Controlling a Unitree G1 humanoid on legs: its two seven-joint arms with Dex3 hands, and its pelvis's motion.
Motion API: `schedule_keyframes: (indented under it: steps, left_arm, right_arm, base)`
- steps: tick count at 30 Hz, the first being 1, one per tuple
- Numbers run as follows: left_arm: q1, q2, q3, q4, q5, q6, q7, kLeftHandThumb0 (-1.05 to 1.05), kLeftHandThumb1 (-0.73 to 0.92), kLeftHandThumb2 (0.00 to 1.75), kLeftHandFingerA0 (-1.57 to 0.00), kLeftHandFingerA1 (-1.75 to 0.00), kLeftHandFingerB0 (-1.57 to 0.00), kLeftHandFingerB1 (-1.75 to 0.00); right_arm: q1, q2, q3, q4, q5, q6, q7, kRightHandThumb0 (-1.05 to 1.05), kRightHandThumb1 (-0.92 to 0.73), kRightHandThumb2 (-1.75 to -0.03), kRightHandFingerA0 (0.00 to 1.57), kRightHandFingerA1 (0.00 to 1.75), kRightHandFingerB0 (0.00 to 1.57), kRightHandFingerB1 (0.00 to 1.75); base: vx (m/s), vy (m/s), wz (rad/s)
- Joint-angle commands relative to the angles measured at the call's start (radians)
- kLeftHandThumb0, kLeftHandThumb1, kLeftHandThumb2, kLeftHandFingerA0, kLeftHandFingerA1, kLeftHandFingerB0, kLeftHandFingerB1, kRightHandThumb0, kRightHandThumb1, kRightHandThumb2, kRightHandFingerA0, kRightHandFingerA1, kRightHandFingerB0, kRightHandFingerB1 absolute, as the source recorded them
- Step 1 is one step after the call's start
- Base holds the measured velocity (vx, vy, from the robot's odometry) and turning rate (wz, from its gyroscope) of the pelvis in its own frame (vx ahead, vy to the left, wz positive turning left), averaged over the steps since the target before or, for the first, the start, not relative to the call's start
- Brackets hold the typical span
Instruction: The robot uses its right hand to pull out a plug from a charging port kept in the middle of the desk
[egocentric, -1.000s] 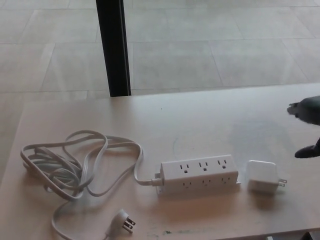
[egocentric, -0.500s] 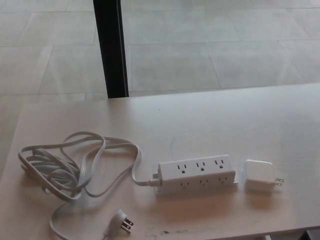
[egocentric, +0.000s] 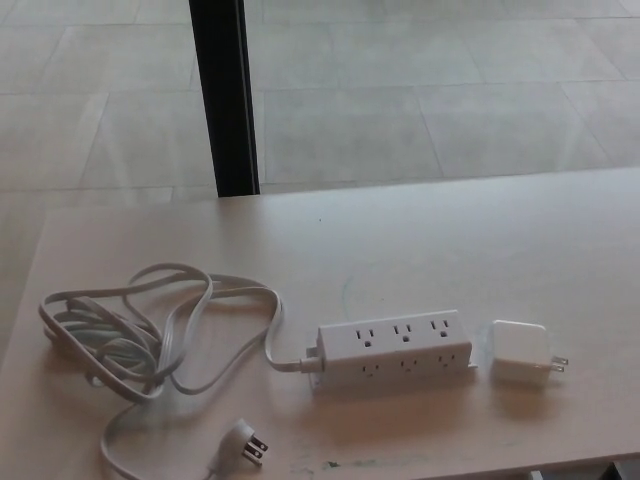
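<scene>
A white power strip (egocentric: 396, 349) lies flat in the lower middle of the frame, long side running left to right, with two rows of three sockets, all empty. Its white cord (egocentric: 150, 340) leaves the left end and loops in a loose tangle at lower left, ending in a pronged plug (egocentric: 245, 443). Just right of the strip, apart from it, lies a white square adapter plug (egocentric: 520, 353), prongs pointing right.
</scene>
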Motion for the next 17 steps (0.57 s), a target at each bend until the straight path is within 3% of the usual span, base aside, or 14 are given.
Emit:
schedule_keyframes:
  steps: [1,2,3,4,5,7,8,9,10,11,12,13,14,17]
  left_arm:
    - [0.009,0.014,0.025,0.026,-0.03,-0.027,0.0,-0.81,0.92,0.81,-0.71,-0.53,-0.47,-0.41]
    - [0.009,0.014,0.024,0.024,-0.029,-0.029,0.003,-0.8,0.92,0.8,-0.72,-0.53,-0.48,-0.41]
    - [0.003,0.015,0.024,0.027,-0.028,-0.027,0.007,-0.8,0.92,0.8,-0.72,-0.53,-0.47,-0.41]
    - [0.001,0.016,0.023,0.032,-0.026,-0.028,0.007,-0.81,0.92,0.81,-0.72,-0.53,-0.47,-0.41]
    - [-0.002,0.013,0.022,0.036,-0.026,-0.031,0.006,-0.79,0.92,0.8,-0.71,-0.53,-0.47,-0.41]
    - [0.0,0.006,0.03,0.038,-0.037,-0.031,-0.003,-0.81,0.92,0.8,-0.72,-0.54,-0.47,-0.41]
    - [0.001,0.005,0.035,0.044,-0.041,-0.032,0.0,-0.87,0.8,0.91,-0.71,-0.58,-0.47,-0.47]
    - [0.003,0.004,0.034,0.037,-0.04,-0.028,0.003,-0.81,0.92,0.79,-0.73,-0.54,-0.49,-0.42]
    - [0.007,0.006,0.032,0.036,-0.038,-0.03,0.002,-0.87,0.81,0.92,-0.7,-0.58,-0.47,-0.47]
    - [0.012,0.009,0.029,0.036,-0.032,-0.034,0.002,-0.87,0.81,0.92,-0.71,-0.57,-0.47,-0.47]
    - [0.011,0.009,0.028,0.038,-0.031,-0.036,0.005,-0.87,0.81,0.92,-0.71,-0.57,-0.47,-0.47]
    - [0.003,0.008,0.02,0.045,-0.023,-0.037,0.006,-0.87,0.81,0.92,-0.71,-0.58,-0.47,-0.47]
    - [-0.001,0.01,0.019,0.053,-0.022,-0.037,0.004,-0.81,0.92,0.79,-0.73,-0.51,-0.5,-0.4]
    - [-0.009,0.008,0.025,0.062,-0.029,-0.03,0.007,-0.88,0.8,0.92,-0.71,-0.57,-0.48,-0.47]
  right_arm:
    - [0.169,0.284,-0.499,0.347,0.456,-0.046,-0.508,-1.05,-0.81,-0.61,1.21,1.14,0.0,1.17]
    - [0.167,0.299,-0.502,0.355,0.461,-0.043,-0.513,-1.05,-0.81,-0.62,1.24,1.1,0.03,1.07]
    - [0.155,0.312,-0.519,0.376,0.476,-0.034,-0.516,-0.93,-0.53,-1.16,1.15,1.07,0.0,0.73]
    - [0.148,0.318,-0.53,0.397,0.485,-0.031,-0.523,-0.93,-0.54,-1.17,1.21,1.11,0.0,0.73]
    - [0.144,0.322,-0.548,0.417,0.5,-0.036,-0.528,-1.04,-0.78,-0.66,1.23,1.1,0.09,1.04]
    - [0.141,0.327,-0.557,0.425,0.494,-0.023,-0.547,-1.04,-0.77,-0.71,1.25,1.13,0.04,1.19]
    - [0.131,0.327,-0.572,0.436,0.5,-0.002,-0.562,-1.05,-0.78,-0.7,1.21,1.16,0.06,1.01]
    - [0.131,0.333,-0.577,0.445,0.5,-0.016,-0.572,-1.04,-0.8,-0.71,1.18,1.13,0.2,1.09]
    - [0.135,0.34,-0.576,0.441,0.493,-0.01,-0.58,-1.04,-0.81,-0.74,1.21,1.1,0.26,1.12]
    - [0.14,0.349,-0.579,0.433,0.486,0.0,-0.584,-0.96,-0.62,-1.25,1.21,1.12,0.26,0.86]
    - [0.14,0.351,-0.587,0.438,0.493,-0.005,-0.577,-0.96,-0.62,-1.25,1.21,1.12,0.26,0.86]
    - [0.14,0.349,-0.598,0.444,0.499,-0.006,-0.58,-1.04,-0.81,-0.73,1.25,1.09,0.33,1.11]
    - [0.138,0.347,-0.602,0.451,0.501,-0.005,-0.575,-1.03,-0.82,-0.71,1.24,1.09,0.25,1.06]
    - [0.124,0.348,-0.612,0.45,0.514,-0.004,-0.55,-1.02,-0.78,-0.74,1.27,1.11,0.27,1.19]
  base:
    - [0.0,0.0,0.0]
    - [0.0,0.0,0.0]
    - [0.0,0.0,0.0]
    - [0.0,0.0,0.0]
    - [0.0,0.0,0.0]
    - [0.0,0.0,0.0]
    - [0.0,0.0,0.0]
    - [0.0,0.0,0.0]
    - [0.0,0.0,0.0]
    - [0.0,0.0,0.0]
    - [0.0,0.0,0.0]
    - [0.0,0.0,0.0]
    - [0.0,0.0,0.0]
    - [0.0,0.0,0.0]
